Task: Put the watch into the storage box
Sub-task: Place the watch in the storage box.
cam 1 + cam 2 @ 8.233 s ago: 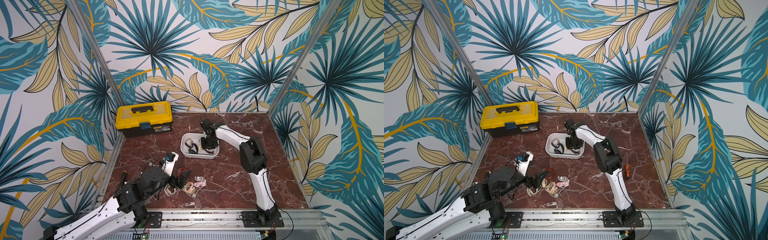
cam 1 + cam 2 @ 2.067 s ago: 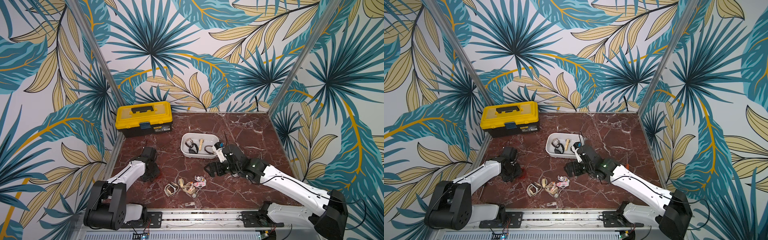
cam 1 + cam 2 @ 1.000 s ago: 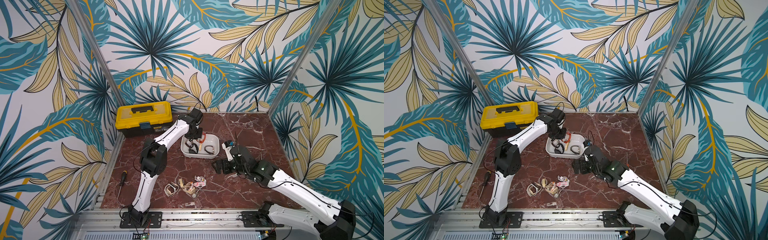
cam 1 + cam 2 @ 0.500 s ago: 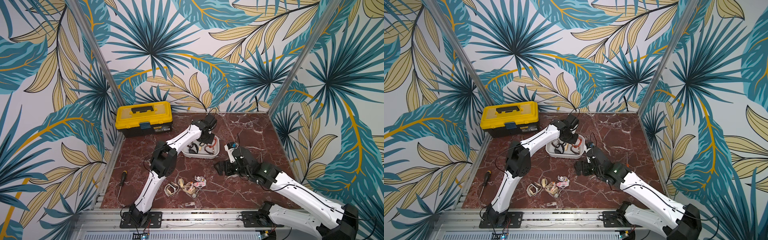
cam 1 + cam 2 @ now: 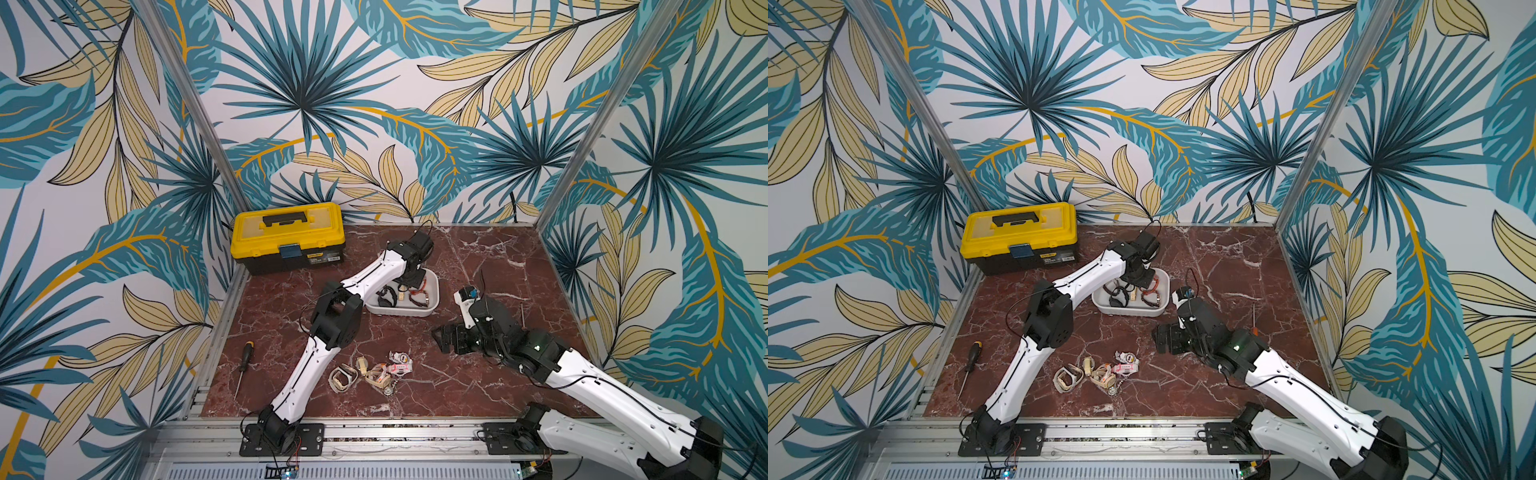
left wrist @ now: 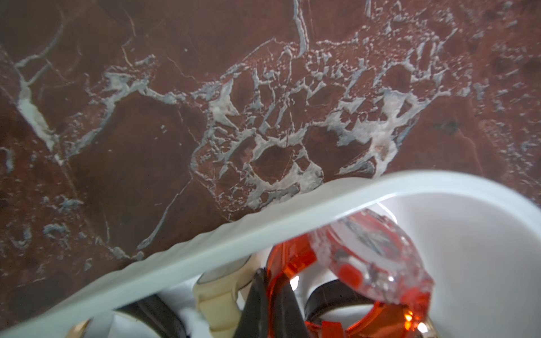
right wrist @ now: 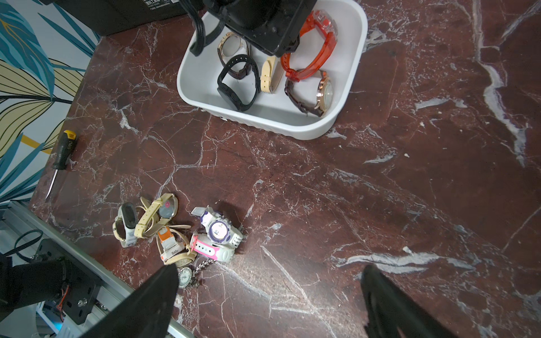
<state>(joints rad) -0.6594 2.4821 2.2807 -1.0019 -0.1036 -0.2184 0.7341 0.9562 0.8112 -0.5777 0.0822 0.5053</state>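
Note:
The storage box (image 5: 415,312) (image 5: 1129,311) (image 7: 272,123) is a shallow white tub at mid-table. My left gripper (image 6: 268,273) (image 5: 415,279) (image 5: 1144,279) reaches down into it, shut on the strap of a translucent orange watch (image 6: 371,254) (image 7: 317,52). That watch hangs inside the box's rim (image 6: 263,234). Several other watches lie in the box, among them a black band (image 7: 238,83) and a brown-strapped gold one (image 7: 319,93). My right gripper (image 7: 270,269) (image 5: 446,336) (image 5: 1165,334) hovers open over bare marble, right of a pile of watches (image 7: 175,231) (image 5: 374,372).
A yellow-lidded black toolbox (image 5: 288,237) stands at the back left. A black-handled screwdriver (image 5: 243,365) (image 7: 63,149) lies near the left edge. Another screwdriver (image 5: 1253,320) lies right of my right arm. Patterned walls close off three sides.
My left gripper has carried the orange watch from the table into the box. The right gripper has drifted slightly rightward and opened wider.

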